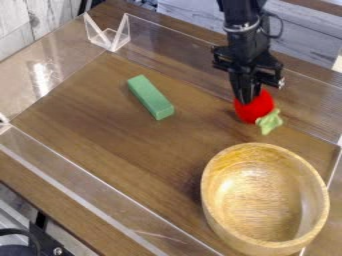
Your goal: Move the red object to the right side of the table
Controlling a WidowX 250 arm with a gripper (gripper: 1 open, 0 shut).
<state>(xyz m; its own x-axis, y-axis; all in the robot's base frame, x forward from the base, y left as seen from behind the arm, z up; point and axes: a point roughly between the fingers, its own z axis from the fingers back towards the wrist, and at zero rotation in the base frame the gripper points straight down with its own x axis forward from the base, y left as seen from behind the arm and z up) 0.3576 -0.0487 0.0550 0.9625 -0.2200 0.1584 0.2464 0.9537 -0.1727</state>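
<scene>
A black gripper (247, 92) points steeply down over the right part of the wooden table (120, 150), its fingers closed together on the top of the red toy fruit (257, 106). The fruit's green leaf (271, 123) sticks out toward the round wooden bowl (265, 195) nearer the camera. A flat green block (151, 97) lies well apart to the left.

A brown wood-grain desk (100, 140), ringed by low clear acrylic walls (80, 197) that catch soft glare along the left side, stands before pale whitewashed planks (27, 22) at the upper left, with dark clutter (19, 242) below its near corner.
</scene>
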